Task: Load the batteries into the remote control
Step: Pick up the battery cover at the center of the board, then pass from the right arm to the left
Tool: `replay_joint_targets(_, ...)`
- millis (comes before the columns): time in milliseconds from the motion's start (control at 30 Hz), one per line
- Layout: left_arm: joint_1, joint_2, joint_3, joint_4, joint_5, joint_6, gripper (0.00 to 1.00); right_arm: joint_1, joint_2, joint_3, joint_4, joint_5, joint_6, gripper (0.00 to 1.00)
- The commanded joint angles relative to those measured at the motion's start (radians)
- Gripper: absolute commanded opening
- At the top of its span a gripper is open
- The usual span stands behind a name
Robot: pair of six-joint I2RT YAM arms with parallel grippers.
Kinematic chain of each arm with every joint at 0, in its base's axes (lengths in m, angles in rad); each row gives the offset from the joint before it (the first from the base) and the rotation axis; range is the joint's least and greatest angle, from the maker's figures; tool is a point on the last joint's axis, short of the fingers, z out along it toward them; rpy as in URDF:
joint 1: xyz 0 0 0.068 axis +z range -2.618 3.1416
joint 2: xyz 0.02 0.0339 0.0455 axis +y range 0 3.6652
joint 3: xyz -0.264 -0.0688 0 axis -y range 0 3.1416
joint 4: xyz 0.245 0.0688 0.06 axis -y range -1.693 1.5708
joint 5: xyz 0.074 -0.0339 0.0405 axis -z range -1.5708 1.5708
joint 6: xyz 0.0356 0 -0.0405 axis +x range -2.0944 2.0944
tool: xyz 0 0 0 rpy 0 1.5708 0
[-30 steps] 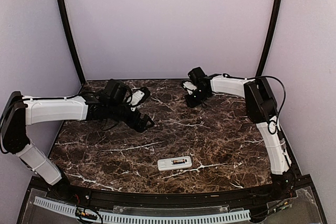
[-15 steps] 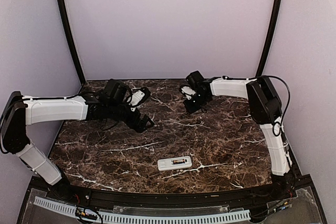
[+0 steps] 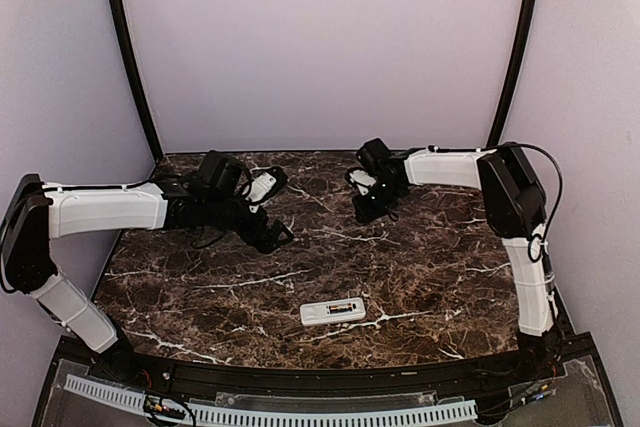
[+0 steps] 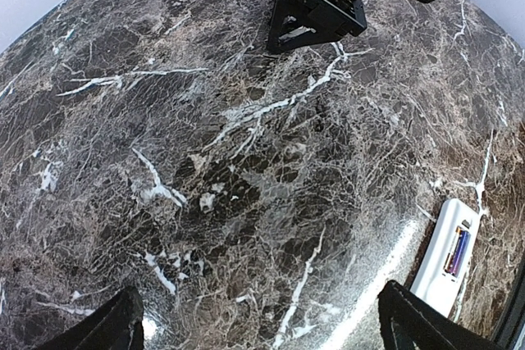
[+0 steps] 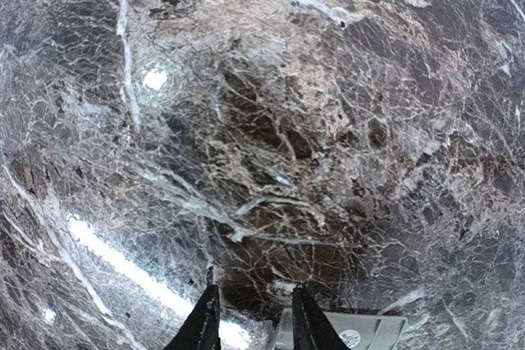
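Note:
The white remote control (image 3: 332, 311) lies back up near the table's front edge, also seen at the right edge of the left wrist view (image 4: 445, 256). The dark batteries with orange marks (image 4: 457, 252) (image 3: 344, 307) sit in its bay. My left gripper (image 3: 274, 210) (image 4: 262, 335) hovers over the left middle of the table, open wide with nothing between its fingers. My right gripper (image 3: 368, 203) (image 5: 253, 324) is low at the back middle, its jaws a little apart over bare marble. A flat grey cover piece (image 5: 361, 334) lies just beside its right finger.
The dark marble table (image 3: 420, 257) is walled by pale panels at the back and sides, with two black posts (image 3: 128, 57) in the back corners. A black rail with a white cable strip (image 3: 270, 412) runs along the front edge.
The right arm's elbow has swung outward to the right and its gripper has shifted slightly toward the front. Its jaws have parted a little. The left arm and the remote have not moved.

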Motion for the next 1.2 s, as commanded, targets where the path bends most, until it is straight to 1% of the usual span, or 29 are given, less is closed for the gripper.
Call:
replay_joint_targets(0, 0.006, -0.015, -0.004, -0.005, 0.015, 0.019, 0.99, 0.019, -0.057, -0.030, 0.001, 0.074, 0.062, 0.30)
replay_joint_targets(67, 0.007, -0.013, -0.003, -0.005, 0.015, 0.023, 0.99, 0.022, -0.055, -0.049, 0.004, 0.096, 0.079, 0.32)
replay_joint_targets(167, 0.007, -0.008, -0.002, -0.005, 0.018, 0.024, 0.99, 0.030, -0.046, -0.057, 0.002, 0.127, 0.090, 0.32)
replay_joint_targets(267, 0.007, -0.007, -0.001, -0.005, 0.021, 0.022, 0.99, 0.030, -0.030, -0.051, -0.004, 0.145, 0.092, 0.22)
replay_joint_targets(300, 0.007, -0.010, -0.002, -0.006, 0.020, 0.022, 0.99, 0.030, -0.023, -0.045, -0.008, 0.142, 0.092, 0.20)
replay_joint_targets(500, 0.007, -0.019, -0.007, -0.008, 0.015, 0.029, 0.99, 0.033, -0.015, -0.027, -0.028, 0.140, 0.095, 0.13)
replay_joint_targets(633, 0.007, -0.022, -0.007, -0.008, 0.016, 0.033, 0.99, 0.039, -0.044, -0.061, -0.024, 0.166, 0.091, 0.13)
replay_joint_targets(733, 0.007, -0.019, -0.007, -0.007, 0.018, 0.036, 0.99, 0.042, -0.047, -0.074, -0.027, 0.179, 0.088, 0.10)
replay_joint_targets(1067, 0.007, -0.014, -0.004, -0.005, 0.025, 0.040, 0.99, 0.061, -0.054, -0.080, -0.046, 0.223, 0.085, 0.12)
replay_joint_targets(1167, 0.007, -0.015, -0.004, -0.006, 0.027, 0.042, 0.99, 0.068, -0.051, -0.073, -0.059, 0.233, 0.088, 0.15)
